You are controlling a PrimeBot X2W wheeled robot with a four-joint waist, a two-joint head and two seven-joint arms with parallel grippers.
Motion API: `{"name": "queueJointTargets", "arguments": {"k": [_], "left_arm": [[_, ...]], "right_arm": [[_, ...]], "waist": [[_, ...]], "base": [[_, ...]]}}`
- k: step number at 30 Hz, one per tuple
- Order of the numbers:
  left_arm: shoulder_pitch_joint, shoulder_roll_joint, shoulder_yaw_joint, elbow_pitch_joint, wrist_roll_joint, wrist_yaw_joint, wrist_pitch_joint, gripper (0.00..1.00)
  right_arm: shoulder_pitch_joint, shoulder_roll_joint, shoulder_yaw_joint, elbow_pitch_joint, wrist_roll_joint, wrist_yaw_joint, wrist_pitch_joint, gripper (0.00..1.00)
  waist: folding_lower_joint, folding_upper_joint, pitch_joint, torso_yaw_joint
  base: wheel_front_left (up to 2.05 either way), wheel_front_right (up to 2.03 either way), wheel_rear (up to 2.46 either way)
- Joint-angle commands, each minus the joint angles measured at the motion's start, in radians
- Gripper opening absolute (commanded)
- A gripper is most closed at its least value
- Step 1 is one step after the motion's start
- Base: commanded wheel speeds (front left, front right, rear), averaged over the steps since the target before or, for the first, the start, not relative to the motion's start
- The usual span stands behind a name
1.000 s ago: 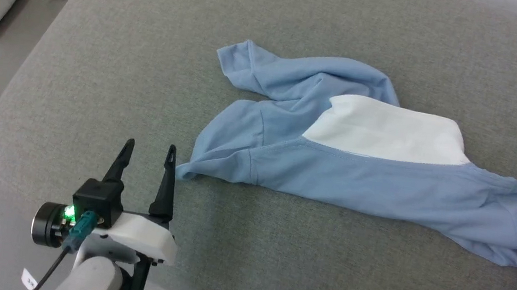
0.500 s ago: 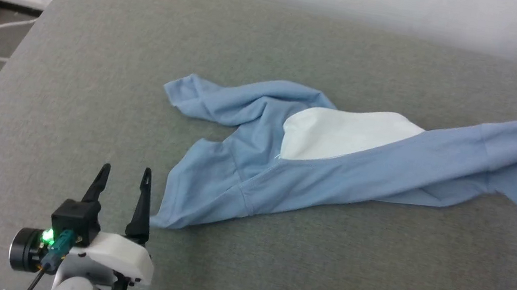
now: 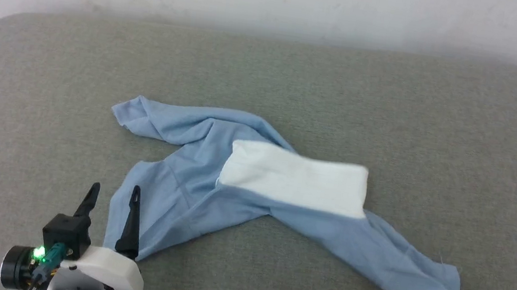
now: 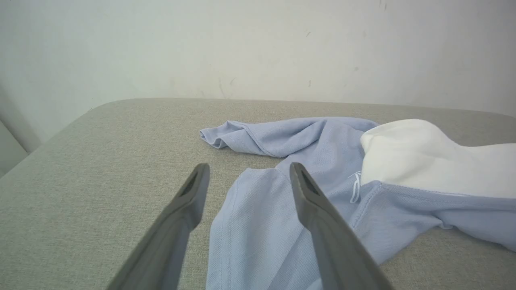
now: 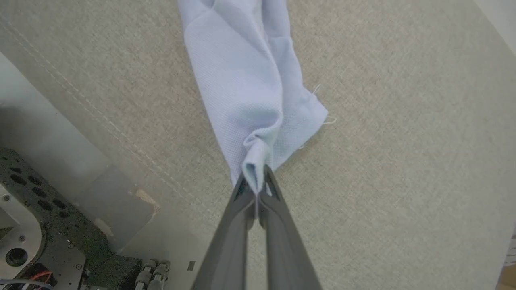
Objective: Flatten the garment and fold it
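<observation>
Nearest, the right claw (image 5: 254, 181) is seen clamped shut on a bunched corner of the light blue soft cotton short-sleeved T-shirt (image 3: 180, 195). That corner ends the strip trailing to the near right of the T-shirt's white rectangular panel (image 3: 294, 178). To the near left of that panel the left claw (image 3: 115, 187) stands open. One finger is placed over the T-shirt's edge, the other over the grey fabric-covered bench (image 3: 395, 108). The T-shirt is laid crumpled on the bench. A small white script mark (image 4: 355, 187) is seen just left of the panel. Beyond the panel a twisted blue fold is stretched to the far left.
</observation>
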Motion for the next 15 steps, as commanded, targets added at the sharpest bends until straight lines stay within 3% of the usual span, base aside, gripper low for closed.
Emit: {"name": "queueJointTargets", "arguments": {"k": [1,5,7,15], "left_arm": [[-0.014,0.005,-0.002,0.014,-0.008,-0.010,0.004,1.00],[-0.032,0.001,-0.013,0.037,-0.014,-0.018,0.021,1.00],[-0.038,0.000,-0.018,0.047,-0.016,-0.021,0.030,1.00],[-0.036,0.019,-0.031,0.076,-0.032,-0.027,0.111,1.00]], "right_arm": [[0.006,-0.007,0.020,0.024,-0.012,-0.002,-0.012,0.00],[-0.014,-0.001,0.067,0.110,-0.032,-0.002,-0.050,0.00],[-0.031,0.015,0.063,0.146,-0.023,-0.002,-0.081,1.00],[-0.050,0.051,-0.060,0.174,0.086,-0.002,-0.138,1.00]], "waist": [[0.0002,-0.0001,0.008,-0.025],[0.0002,-0.0001,0.015,-0.026],[0.0002,-0.0001,0.017,-0.026],[0.0002,-0.0001,0.019,-0.042]], "base": [[0.00,0.00,0.00],[0.00,0.00,0.00],[0.00,0.00,0.00],[0.00,0.00,0.00]]}}
